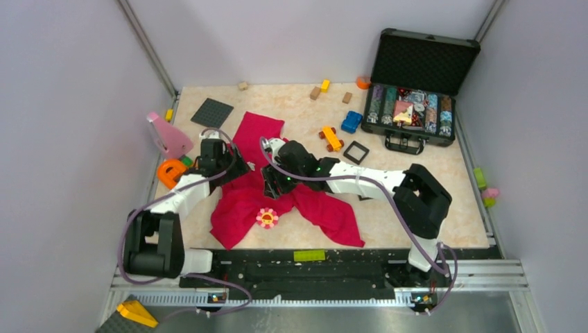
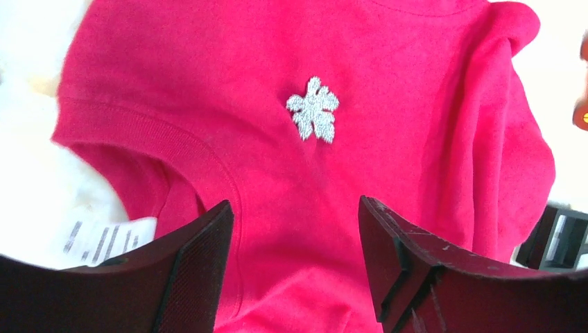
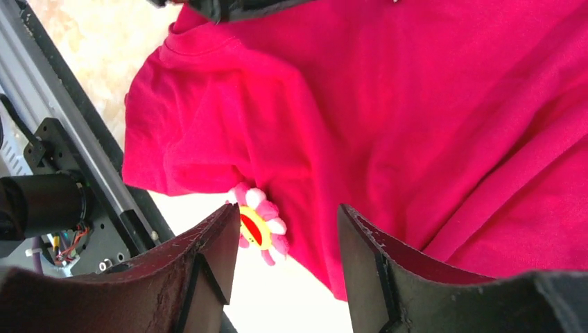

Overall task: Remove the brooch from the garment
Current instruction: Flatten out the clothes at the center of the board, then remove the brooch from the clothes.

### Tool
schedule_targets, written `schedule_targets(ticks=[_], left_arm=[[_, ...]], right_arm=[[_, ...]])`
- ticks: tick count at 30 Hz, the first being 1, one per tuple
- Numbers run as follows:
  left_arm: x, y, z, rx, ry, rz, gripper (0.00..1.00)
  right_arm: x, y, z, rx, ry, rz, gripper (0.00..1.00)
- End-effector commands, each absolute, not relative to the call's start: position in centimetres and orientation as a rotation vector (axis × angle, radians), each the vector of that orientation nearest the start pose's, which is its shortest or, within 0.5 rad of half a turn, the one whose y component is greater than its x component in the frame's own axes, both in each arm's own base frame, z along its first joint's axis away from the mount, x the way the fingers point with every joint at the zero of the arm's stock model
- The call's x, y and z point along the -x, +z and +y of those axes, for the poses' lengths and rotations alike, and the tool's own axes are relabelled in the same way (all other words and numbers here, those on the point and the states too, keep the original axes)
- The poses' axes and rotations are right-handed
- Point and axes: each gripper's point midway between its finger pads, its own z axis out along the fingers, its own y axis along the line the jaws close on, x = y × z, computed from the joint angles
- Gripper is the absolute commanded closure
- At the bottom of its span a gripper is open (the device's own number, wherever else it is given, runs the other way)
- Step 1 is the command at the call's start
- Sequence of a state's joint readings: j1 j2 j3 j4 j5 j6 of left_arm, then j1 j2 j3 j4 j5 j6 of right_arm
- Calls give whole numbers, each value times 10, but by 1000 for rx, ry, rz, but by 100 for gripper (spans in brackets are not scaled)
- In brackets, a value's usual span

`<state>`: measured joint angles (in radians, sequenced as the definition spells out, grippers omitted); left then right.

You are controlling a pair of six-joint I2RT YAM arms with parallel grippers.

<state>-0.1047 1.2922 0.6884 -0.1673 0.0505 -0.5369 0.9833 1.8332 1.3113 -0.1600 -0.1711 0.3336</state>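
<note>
The brooch (image 1: 267, 218) lay at the near edge of the red garment (image 1: 239, 205), and I judged it not yet removed. The left end effector (image 2: 295, 208) and the right end effector (image 3: 288, 215) hovered spread above the garment, holding nothing.

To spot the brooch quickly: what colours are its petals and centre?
Brooch: pink and white petals, yellow and red centre; best in right wrist view.

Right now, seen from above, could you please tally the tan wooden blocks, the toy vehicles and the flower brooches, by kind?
Tan wooden blocks: 3
Toy vehicles: 2
Flower brooch: 1
Total: 6
</note>
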Motion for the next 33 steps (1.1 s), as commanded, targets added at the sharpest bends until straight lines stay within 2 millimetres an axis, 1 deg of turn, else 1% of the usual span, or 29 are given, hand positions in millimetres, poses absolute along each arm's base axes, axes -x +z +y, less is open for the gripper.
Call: schedule_targets(ticks=[1,3,5,7,8,10,11,12,14,17,23,25,27,29,33], left_arm=[[-371,101,-76,481,-481,2266,32],[-380,102,-77,478,-481,2259,35],[-388,103,-77,466,-482,2246,40],[-396,102,-78,452,-481,2240,42],[-398,100,-80,449,-487,2250,44],[-402,88,-82,456,-491,2287,45],[-402,81,-82,463,-488,2305,45],[-401,75,-82,470,-483,2321,45],[-399,63,-81,484,-474,2345,44],[-395,51,-79,501,-457,2376,43],[-387,40,-74,521,-412,2411,43],[-388,38,-76,511,-427,2416,47],[-392,40,-81,495,-463,2409,58],[-396,40,-85,483,-491,2407,66],[-403,43,-92,440,-538,2397,69]], right_arm=[[-264,133,442,772,858,2164,46],[-271,132,436,715,856,2165,48],[-276,131,431,677,865,2159,49],[-279,126,425,657,862,2173,50],[-279,124,423,653,860,2180,50],[-281,123,420,648,858,2183,50],[-281,123,419,647,859,2185,50],[-283,127,422,643,872,2161,50],[-284,128,420,641,875,2157,50],[-283,126,418,639,879,2159,50],[-282,127,416,629,885,2157,50],[-281,126,415,627,889,2157,50],[-280,126,414,627,889,2159,50],[-279,126,413,627,885,2160,50],[-279,126,409,620,877,2162,50]])
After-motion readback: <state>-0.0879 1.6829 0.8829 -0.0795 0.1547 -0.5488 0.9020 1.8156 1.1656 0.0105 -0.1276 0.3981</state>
